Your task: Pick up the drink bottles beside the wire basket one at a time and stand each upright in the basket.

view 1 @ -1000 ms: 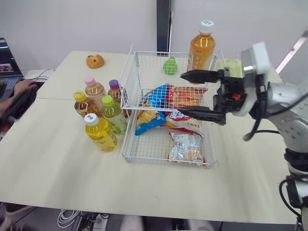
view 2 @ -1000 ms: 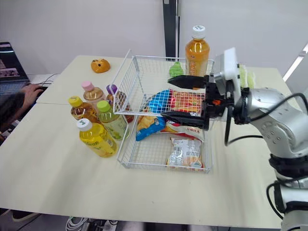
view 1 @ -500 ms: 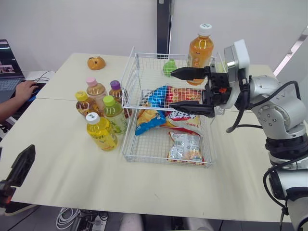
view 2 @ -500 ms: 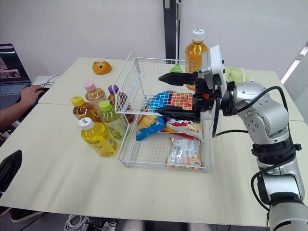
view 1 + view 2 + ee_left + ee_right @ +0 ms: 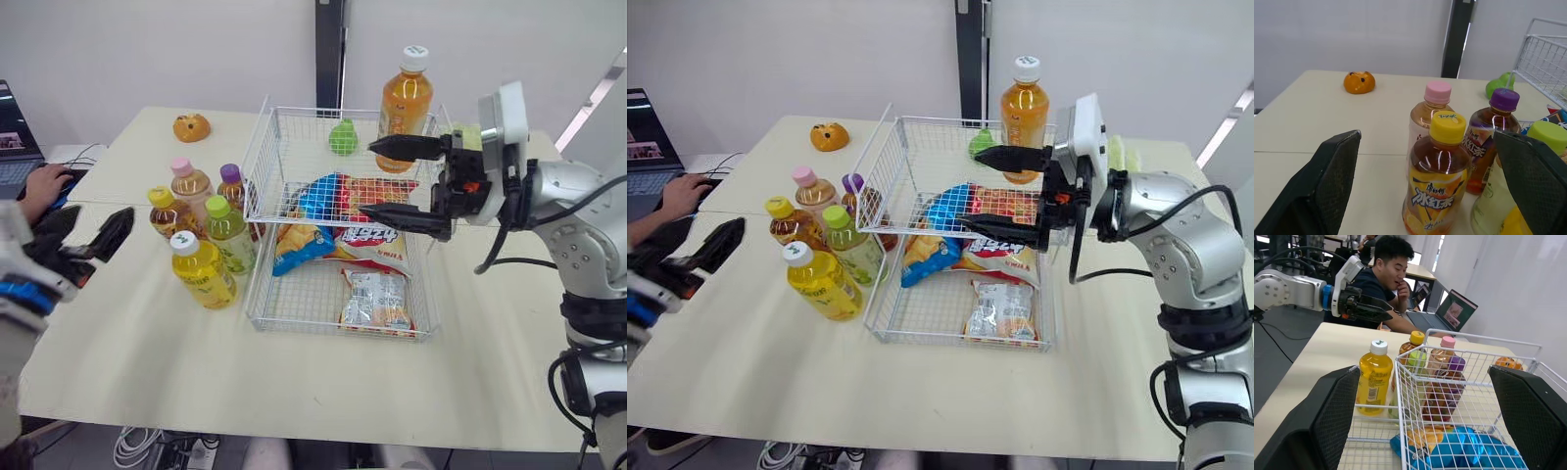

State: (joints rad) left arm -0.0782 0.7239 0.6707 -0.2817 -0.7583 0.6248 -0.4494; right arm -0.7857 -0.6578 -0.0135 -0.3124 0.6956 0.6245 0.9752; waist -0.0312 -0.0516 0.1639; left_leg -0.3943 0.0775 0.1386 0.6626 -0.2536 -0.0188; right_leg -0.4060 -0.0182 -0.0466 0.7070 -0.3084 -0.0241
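Note:
Several drink bottles stand upright left of the wire basket (image 5: 333, 331): a pink-capped one (image 5: 188, 180), a purple-capped one (image 5: 233, 184), a yellow-capped tea (image 5: 163, 211), a green-capped one (image 5: 223, 230) and a yellow one with a white cap (image 5: 201, 270). An orange bottle (image 5: 406, 94) stands in the basket. My left gripper (image 5: 90, 232) hovers open to the left of the cluster, empty; in its wrist view the tea (image 5: 1441, 188) stands between its fingers (image 5: 1327, 188), farther ahead. Above the basket my right gripper (image 5: 370, 180) is open and empty.
Snack bags (image 5: 355, 230) lie in the basket, with a green pear toy (image 5: 343, 137) at its back. An orange bun toy (image 5: 192, 125) sits at the table's far left. A person's hand (image 5: 39, 182) rests by a laptop at the left edge.
My left arm has moved down and now points at the bottle cluster. The right gripper has drawn back slightly to the right, still open over the basket.

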